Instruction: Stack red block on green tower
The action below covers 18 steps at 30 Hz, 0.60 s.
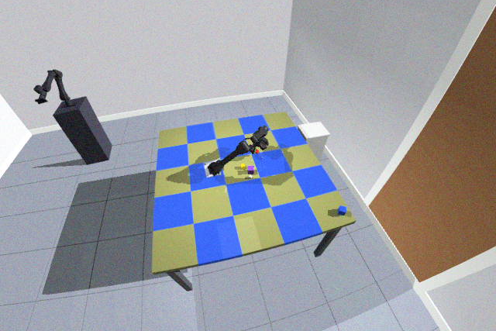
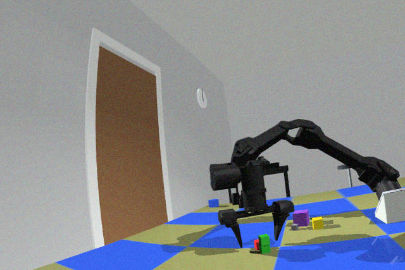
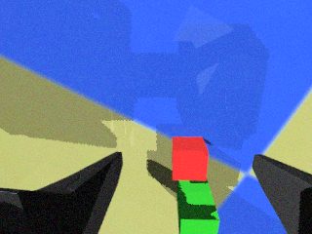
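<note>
The red block (image 1: 256,152) (image 2: 255,244) (image 3: 190,158) lies on the checkered table (image 1: 256,235), right beside the green tower (image 2: 264,243) (image 3: 197,210). The tower is two green blocks high and stands upright. My gripper (image 1: 258,149) (image 2: 258,241) (image 3: 186,159) is open and empty. It hangs low over the table, pointing down, with one finger on each side of the red block and the tower. The fingertips reach almost to the table top and touch neither block.
A purple block (image 2: 300,217) (image 1: 250,167), a yellow block (image 2: 317,222) (image 1: 242,165) and a small grey one (image 2: 294,226) lie close by, toward the arm's base. A blue block (image 1: 342,209) (image 2: 213,202) sits at a table corner. A white box (image 1: 315,131) stands beside the table.
</note>
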{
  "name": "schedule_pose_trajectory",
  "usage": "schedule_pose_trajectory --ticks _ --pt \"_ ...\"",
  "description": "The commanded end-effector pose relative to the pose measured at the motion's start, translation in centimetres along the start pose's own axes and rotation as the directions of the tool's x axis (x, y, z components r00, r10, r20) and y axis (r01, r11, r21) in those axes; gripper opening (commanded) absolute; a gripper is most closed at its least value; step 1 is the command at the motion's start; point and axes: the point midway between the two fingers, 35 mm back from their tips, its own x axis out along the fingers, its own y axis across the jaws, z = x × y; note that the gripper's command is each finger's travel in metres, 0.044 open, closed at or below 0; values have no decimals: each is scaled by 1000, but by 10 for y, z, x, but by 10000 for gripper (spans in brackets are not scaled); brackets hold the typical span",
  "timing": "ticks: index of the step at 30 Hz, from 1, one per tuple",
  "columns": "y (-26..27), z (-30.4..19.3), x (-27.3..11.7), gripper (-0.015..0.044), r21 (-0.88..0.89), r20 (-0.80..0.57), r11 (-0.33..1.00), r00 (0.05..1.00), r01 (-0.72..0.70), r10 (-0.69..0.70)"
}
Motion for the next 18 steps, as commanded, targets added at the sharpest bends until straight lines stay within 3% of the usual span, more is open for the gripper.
schedule_pose_trajectory --ticks 1,13,18 --pt "-1 0 4 440 -5 6 1000 1000 2 -2" --pt "-1 0 4 440 -5 6 1000 1000 2 -2" --pt "-1 0 4 309 -5 6 1000 1000 2 -2"
